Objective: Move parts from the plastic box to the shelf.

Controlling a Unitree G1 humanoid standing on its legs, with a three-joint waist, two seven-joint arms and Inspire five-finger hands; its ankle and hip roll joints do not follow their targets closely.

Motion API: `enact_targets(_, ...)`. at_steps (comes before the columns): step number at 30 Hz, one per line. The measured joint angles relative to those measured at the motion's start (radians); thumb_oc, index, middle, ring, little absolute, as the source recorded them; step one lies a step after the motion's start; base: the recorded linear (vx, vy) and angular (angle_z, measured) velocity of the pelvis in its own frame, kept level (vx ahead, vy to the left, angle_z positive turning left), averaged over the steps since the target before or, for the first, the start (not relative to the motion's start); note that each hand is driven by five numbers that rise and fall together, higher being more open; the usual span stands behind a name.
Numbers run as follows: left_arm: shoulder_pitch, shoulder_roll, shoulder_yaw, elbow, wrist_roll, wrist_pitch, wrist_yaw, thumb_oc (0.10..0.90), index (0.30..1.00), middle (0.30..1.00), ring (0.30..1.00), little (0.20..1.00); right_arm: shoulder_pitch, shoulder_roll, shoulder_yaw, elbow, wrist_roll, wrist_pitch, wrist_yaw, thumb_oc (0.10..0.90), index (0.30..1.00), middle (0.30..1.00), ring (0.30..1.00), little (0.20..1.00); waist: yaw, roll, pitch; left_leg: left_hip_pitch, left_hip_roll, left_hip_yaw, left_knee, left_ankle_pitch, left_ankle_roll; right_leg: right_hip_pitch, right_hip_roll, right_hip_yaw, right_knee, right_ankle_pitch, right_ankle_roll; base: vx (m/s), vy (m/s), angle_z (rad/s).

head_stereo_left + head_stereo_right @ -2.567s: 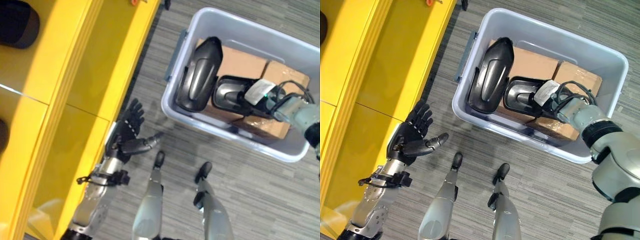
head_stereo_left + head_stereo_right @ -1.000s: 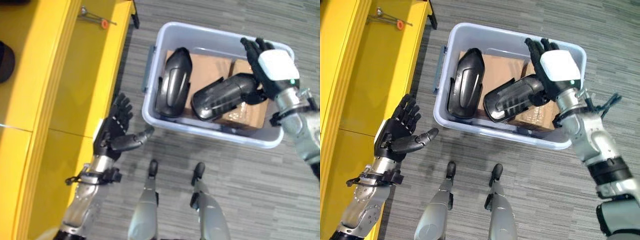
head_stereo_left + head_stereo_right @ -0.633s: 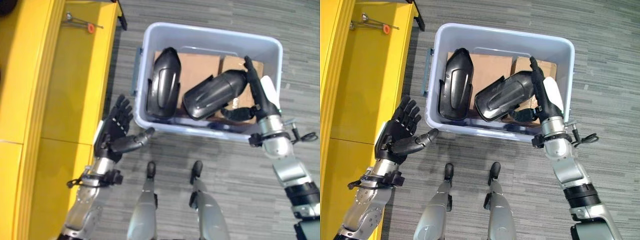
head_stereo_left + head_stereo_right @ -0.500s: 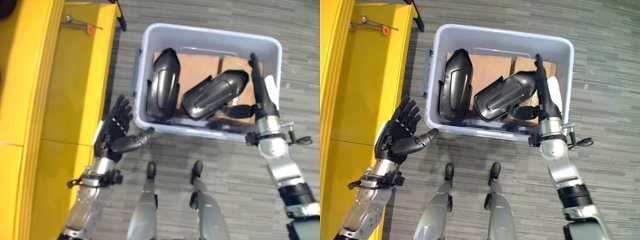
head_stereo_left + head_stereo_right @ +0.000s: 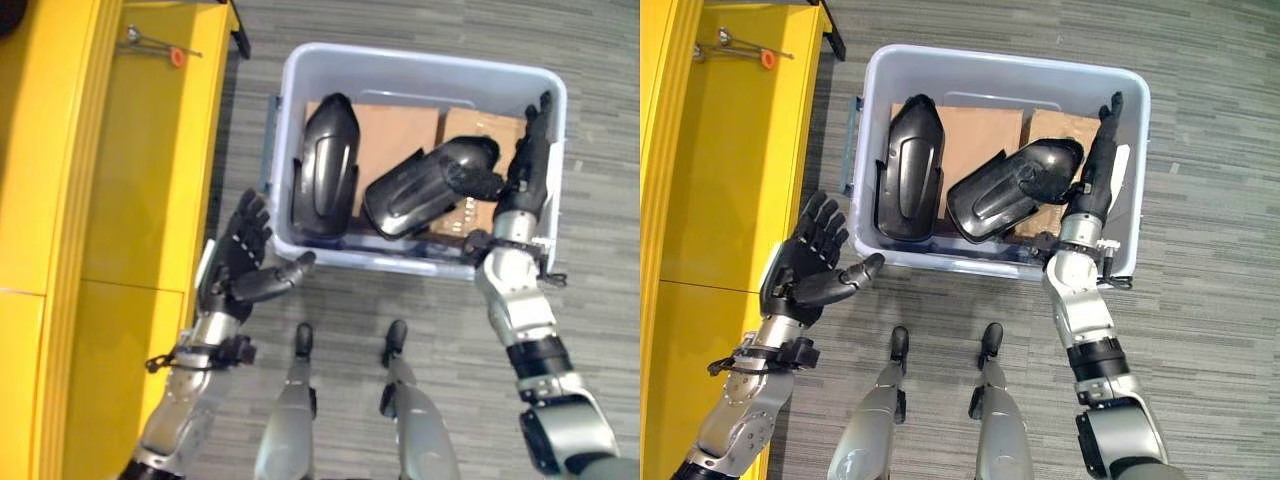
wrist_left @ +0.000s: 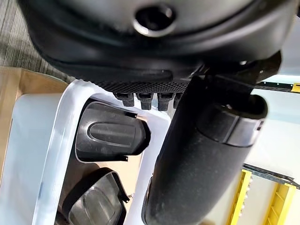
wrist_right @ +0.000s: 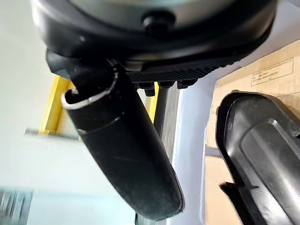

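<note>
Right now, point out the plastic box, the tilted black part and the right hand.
plastic box [image 5: 1005, 62], right eye view, far rim.
tilted black part [image 5: 1000, 195], right eye view, ribbed shell.
right hand [image 5: 1092, 188], right eye view, palm.

Silver-grey arms; dark left hand [image 5: 805, 272], dark right hand [image 5: 1092, 185], black fingers [image 5: 825, 222]; black wrist bands.

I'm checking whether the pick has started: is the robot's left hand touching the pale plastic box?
Apart. In the right eye view the open left hand sits beside the pale plastic box, with grey floor between them.
</note>
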Motion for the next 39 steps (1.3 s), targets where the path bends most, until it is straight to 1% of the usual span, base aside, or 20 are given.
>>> enact_targets(1,0.000,0.000,-0.001,0.001,0.000,0.000,0.004,0.900,1.000,1.000,1.000,1.000,-0.003,0.007,-0.001,0.002,0.013,-0.003,-0.008,0.900,1.000,1.000,1.000,1.000,0.000,0.000,0.000,0.000,0.000,0.000,0.000,0.000,0.000,0.000,0.000,0.001,0.000,0.000,0.000,0.00,0.000,0.00)
enact_targets(3,-0.007,0.000,-0.024,0.003,0.001,0.000,0.022,0.900,1.000,1.000,1.000,1.000,-0.010,0.050,-0.015,0.017,0.061,-0.017,-0.048,0.900,1.000,1.000,1.000,1.000,0.001,0.004,0.001,0.000,-0.001,0.001,-0.001,0.000,0.000,-0.001,-0.001,0.002,0.000,0.000,0.000,0.00,0.000,0.00)
enact_targets(4,-0.013,0.000,-0.030,0.003,0.001,0.000,0.025,0.900,1.000,1.000,1.000,1.000,-0.013,0.059,-0.016,0.025,0.062,-0.020,-0.065,0.900,1.000,1.000,1.000,1.000,0.001,0.006,0.001,0.000,-0.002,0.002,-0.001,0.000,0.000,-0.003,-0.001,0.004,0.000,0.001,0.000,0.00,0.000,0.00)
enact_targets(7,-0.022,0.000,-0.040,0.004,0.002,0.000,0.025,0.900,1.000,1.000,1.000,1.000,-0.021,0.065,-0.016,0.059,0.062,-0.027,-0.080,0.900,1.000,1.000,1.000,1.000,0.001,0.008,0.001,0.000,-0.002,0.004,-0.001,0.000,0.000,-0.006,-0.001,0.010,0.001,0.002,0.000,-0.01,0.006,-0.05)
enact_targets(11,-0.020,-0.001,-0.057,0.008,0.002,0.000,0.026,0.900,1.000,1.000,1.000,1.000,-0.027,0.086,-0.021,0.094,0.078,-0.040,-0.106,0.900,1.000,1.000,1.000,1.000,0.000,0.011,0.001,-0.003,-0.002,0.024,-0.003,0.000,0.000,-0.019,-0.001,0.025,0.002,0.007,0.001,0.00,0.000,-0.11)
enact_targets(15,-0.020,-0.009,-0.065,0.024,0.003,0.000,0.027,0.900,1.000,1.000,1.000,1.000,-0.023,0.108,-0.055,0.126,0.110,-0.050,-0.135,0.900,1.000,1.000,1.000,1.000,-0.005,0.033,0.003,-0.002,-0.002,0.026,-0.005,0.000,0.000,-0.021,-0.001,0.030,0.001,0.009,0.001,0.00,0.003,-0.03)
enact_targets(17,-0.019,-0.013,-0.065,0.029,0.003,0.000,0.029,0.900,1.000,1.000,1.000,1.000,-0.021,0.121,-0.061,0.131,0.132,-0.058,-0.148,0.900,1.000,1.000,1.000,1.000,-0.009,0.036,0.003,-0.002,-0.002,0.027,-0.006,0.000,0.000,-0.021,0.000,0.030,-0.001,0.010,0.001,0.00,0.000,0.00)
enact_targets(20,-0.021,-0.024,-0.072,0.029,0.003,0.000,0.040,0.900,1.000,1.000,1.000,1.000,-0.017,0.136,-0.060,0.163,0.157,-0.077,-0.145,0.900,1.000,1.000,1.000,1.000,-0.014,0.036,0.003,-0.001,-0.002,0.027,-0.006,0.000,0.000,-0.021,-0.001,0.031,0.000,0.010,0.001,0.00,0.000,0.00)
enact_targets(24,-0.017,-0.033,-0.073,0.030,0.003,0.000,0.046,0.900,1.000,1.000,1.000,1.000,-0.015,0.164,-0.060,0.218,0.231,-0.087,-0.139,0.900,1.000,1.000,1.000,1.000,-0.021,0.036,0.003,-0.001,-0.002,0.028,-0.008,0.000,0.000,-0.023,0.000,0.033,-0.001,0.010,0.001,0.00,0.000,0.00)
enact_targets(27,-0.017,-0.034,-0.075,0.033,0.003,0.000,0.046,0.900,1.000,1.000,1.000,1.000,-0.018,0.166,-0.054,0.257,0.263,-0.104,-0.124,0.900,1.000,1.000,1.000,1.000,-0.022,0.036,0.003,-0.002,-0.002,0.030,-0.011,0.000,0.000,-0.027,0.000,0.036,-0.001,0.011,0.001,0.00,0.002,-0.02)
enact_targets(28,-0.018,-0.034,-0.075,0.038,0.003,0.000,0.046,0.900,1.000,1.000,1.000,1.000,-0.022,0.167,-0.053,0.283,0.293,-0.108,-0.114,0.900,1.000,1.000,1.000,1.000,-0.022,0.037,0.003,-0.003,-0.002,0.031,-0.011,0.001,0.000,-0.029,0.001,0.036,-0.001,0.012,0.001,0.00,0.000,0.00)
enact_targets(34,-0.017,-0.036,-0.076,0.039,0.003,0.000,0.048,0.900,1.000,1.000,1.000,1.000,-0.041,0.167,-0.041,0.341,0.328,-0.114,-0.091,0.900,1.000,1.000,1.000,1.000,-0.022,0.037,0.003,-0.004,-0.002,0.032,-0.014,0.001,0.000,-0.032,0.001,0.037,-0.003,0.012,0.001,0.00,0.000,0.00)
enact_targets(36,-0.022,-0.036,-0.085,0.040,0.003,0.000,0.049,0.900,1.000,1.000,1.000,1.000,-0.069,0.166,-0.033,0.401,0.337,-0.119,-0.078,0.900,1.000,1.000,1.000,1.000,-0.021,0.037,0.003,-0.005,-0.002,0.033,-0.014,0.001,0.000,-0.033,0.001,0.037,-0.003,0.012,0.001,0.00,0.000,0.00)
enact_targets(39,-0.021,-0.037,-0.097,0.041,0.003,0.000,0.049,0.900,1.000,1.000,1.000,1.000,-0.081,0.170,-0.033,0.419,0.356,-0.129,-0.058,0.900,1.000,1.000,1.000,1.000,-0.021,0.037,0.004,-0.009,-0.002,0.032,-0.015,0.001,0.000,-0.036,0.001,0.037,-0.004,0.012,0.001,0.00,0.000,0.00)
